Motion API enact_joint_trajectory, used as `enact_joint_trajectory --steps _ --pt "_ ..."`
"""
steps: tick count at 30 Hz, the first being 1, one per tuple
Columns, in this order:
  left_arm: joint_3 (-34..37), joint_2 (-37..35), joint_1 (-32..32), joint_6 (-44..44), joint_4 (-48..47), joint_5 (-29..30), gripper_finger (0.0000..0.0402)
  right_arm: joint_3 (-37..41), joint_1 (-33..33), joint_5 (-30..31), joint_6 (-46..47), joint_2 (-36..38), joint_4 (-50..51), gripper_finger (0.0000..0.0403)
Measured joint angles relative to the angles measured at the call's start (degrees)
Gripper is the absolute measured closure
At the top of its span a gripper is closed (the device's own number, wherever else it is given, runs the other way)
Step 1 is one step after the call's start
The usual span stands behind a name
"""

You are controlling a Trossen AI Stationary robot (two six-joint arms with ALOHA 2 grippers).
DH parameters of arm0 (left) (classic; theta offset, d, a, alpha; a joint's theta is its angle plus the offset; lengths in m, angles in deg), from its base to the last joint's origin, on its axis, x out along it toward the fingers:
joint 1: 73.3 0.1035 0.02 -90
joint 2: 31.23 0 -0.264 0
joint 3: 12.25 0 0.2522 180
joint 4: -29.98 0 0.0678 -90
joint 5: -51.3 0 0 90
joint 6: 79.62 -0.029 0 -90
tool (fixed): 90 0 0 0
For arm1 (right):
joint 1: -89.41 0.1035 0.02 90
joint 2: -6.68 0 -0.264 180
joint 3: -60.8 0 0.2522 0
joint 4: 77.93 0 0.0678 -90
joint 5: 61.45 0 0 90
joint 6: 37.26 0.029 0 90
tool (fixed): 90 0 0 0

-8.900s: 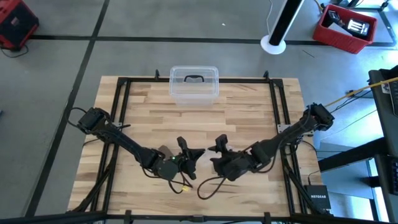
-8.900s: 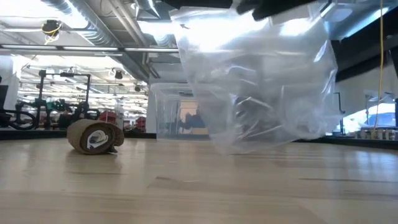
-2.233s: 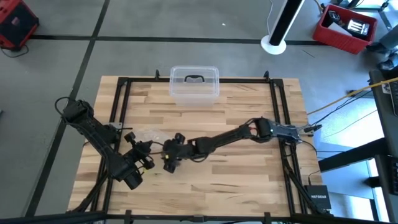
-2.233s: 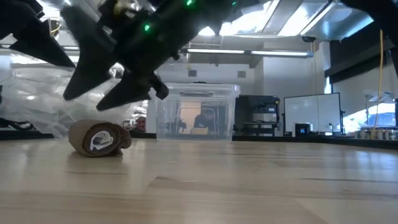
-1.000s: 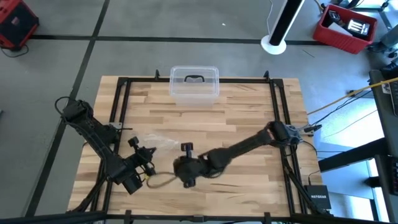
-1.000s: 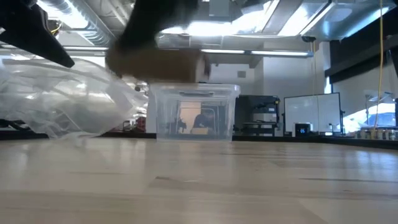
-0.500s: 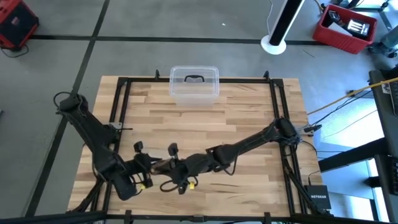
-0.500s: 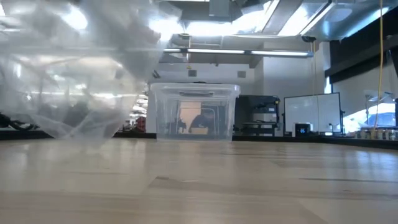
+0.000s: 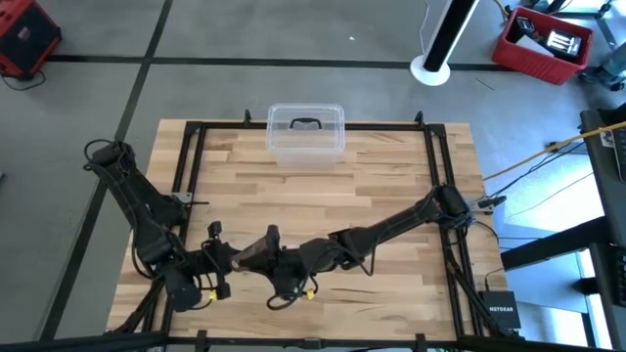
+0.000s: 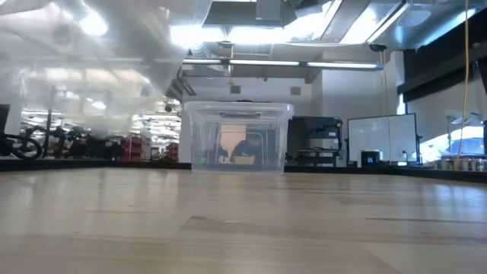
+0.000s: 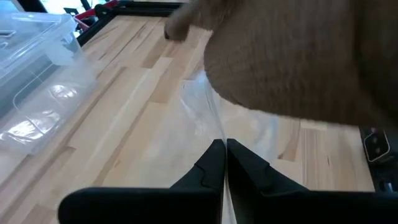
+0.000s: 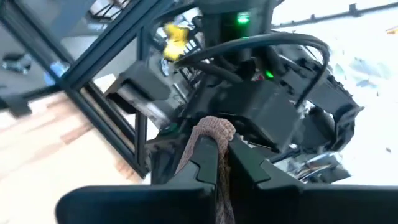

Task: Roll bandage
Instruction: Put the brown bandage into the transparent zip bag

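The bandage (image 9: 251, 256) is a brown fabric roll held above the table's near left part; it fills the left wrist view's far side (image 11: 292, 56). My right gripper (image 9: 246, 260) (image 12: 219, 140) is shut on it. My left gripper (image 9: 225, 259) (image 11: 224, 144) faces it from the table's left, shut on a clear plastic bag (image 11: 205, 106). In the low view the bag (image 10: 84, 53) shows as a hazy film hanging high, clear of the table. Whether the bandage touches the bag, I cannot tell. My left gripper pinches a thin edge of the clear bag (image 11: 219, 134) between its two shut fingertips; the film runs on past the tips toward the bandage. The bag is lifted clear of the table. My right gripper pinches the bandage's brown fabric (image 12: 211, 127) between its two fingers, coming about level from the table's right. The fabric bulges out past the fingertips (image 12: 200, 149). The bandage is lifted clear of the table.
A clear plastic box with a dark handle (image 9: 305, 132) (image 10: 237, 137) stands at the table's far edge, in the middle; it also shows in the left wrist view (image 11: 28, 43). Black frame rails (image 9: 186, 166) run along the table's left and right sides.
My right gripper has risen. My right gripper has carried the bandage toward the table's left, up to my left gripper, and has rolled its wrist. The bag, hanging near the table a second ago, has been lifted until only its film shows high in the low view.
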Motion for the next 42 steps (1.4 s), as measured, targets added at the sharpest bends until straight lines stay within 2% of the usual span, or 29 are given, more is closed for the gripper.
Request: enact_joint_trajectory --steps 7,11,16,19,25,30,37,42 --pt "0.0 0.0 0.0 1.3 0.0 0.9 0.0396 0.0 0.0 -0.3 -2.3 -0.1 2.6 0.0388" --pt "0.0 0.0 0.0 3.7 0.0 3.3 0.0396 0.0 0.8 -0.3 -0.8 -1.0 5.3 0.0388" --pt "0.0 0.0 0.5 4.4 0.0 4.0 0.0396 0.0 0.8 -0.7 2.3 -2.5 7.1 0.0388" --pt "0.1 0.0 0.5 4.5 0.2 4.1 0.0396 0.0 0.7 1.0 1.9 -3.7 7.6 0.0388" --pt "0.1 0.0 -0.1 2.9 1.6 1.5 0.0396 0.0 0.4 2.8 -6.5 -4.4 7.9 0.0389" --pt "0.1 0.0 -0.6 2.5 2.1 0.9 0.0396 0.0 0.6 7.2 -14.5 -4.4 10.2 0.0389" --pt "0.1 0.1 -0.7 -1.8 6.3 0.6 0.0396 0.0 -1.0 8.3 -6.2 -4.4 18.0 0.039" --pt "0.1 0.1 -0.8 -2.1 7.6 1.2 0.0396 0.0 -1.2 9.4 0.3 -4.5 13.2 0.039"
